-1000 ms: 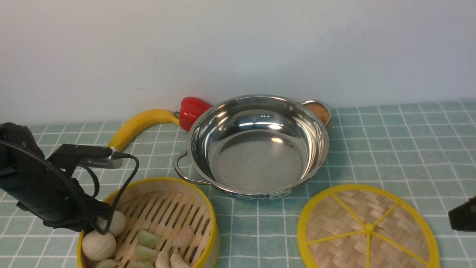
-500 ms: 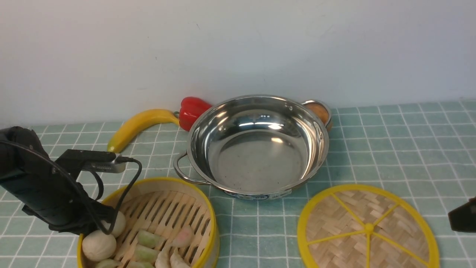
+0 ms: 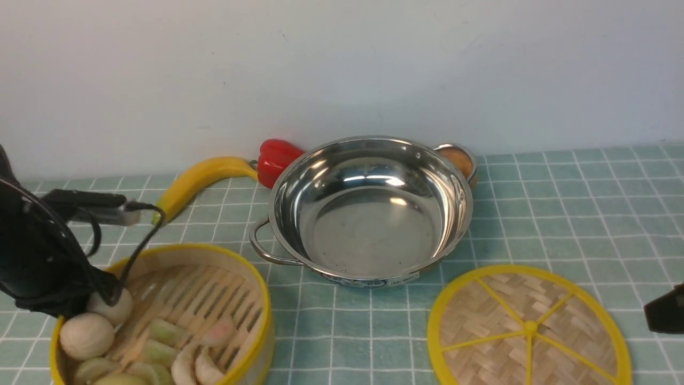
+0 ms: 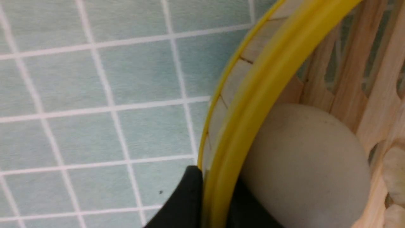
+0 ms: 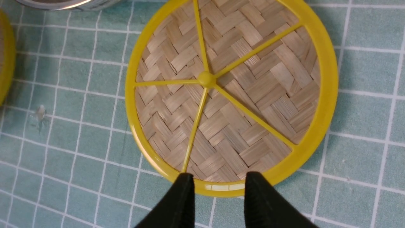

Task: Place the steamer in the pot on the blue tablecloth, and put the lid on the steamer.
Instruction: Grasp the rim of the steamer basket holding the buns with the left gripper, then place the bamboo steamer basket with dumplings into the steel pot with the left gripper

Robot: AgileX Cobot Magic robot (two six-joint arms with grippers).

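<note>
The steamer (image 3: pixel 197 299), a bamboo basket with a yellow rim holding toy buns and dumplings, is held at the front left just above the blue tablecloth (image 3: pixel 561 214). My left gripper (image 3: pixel 53 289) is shut on its left rim. In the left wrist view the yellow rim (image 4: pixel 269 79) runs between the two black fingers of that gripper (image 4: pixel 213 186), beside a white bun (image 4: pixel 303 158). The empty steel pot (image 3: pixel 368 230) stands in the middle. The woven lid (image 3: pixel 526 326) lies flat at the front right. My right gripper (image 5: pixel 218 179) hangs open over the lid's (image 5: pixel 227 91) near edge.
A yellow banana (image 3: pixel 197 179) and a red pepper (image 3: pixel 275 158) lie behind the pot on its left, against the white wall. A small brown object (image 3: pixel 459 160) shows at the pot's far handle. Only a black tip of the right gripper (image 3: pixel 665 315) shows at the right edge.
The left gripper's fingers have closed on the steamer's rim, and steamer and gripper have shifted to the left together. The right arm, lid and pot have not moved.
</note>
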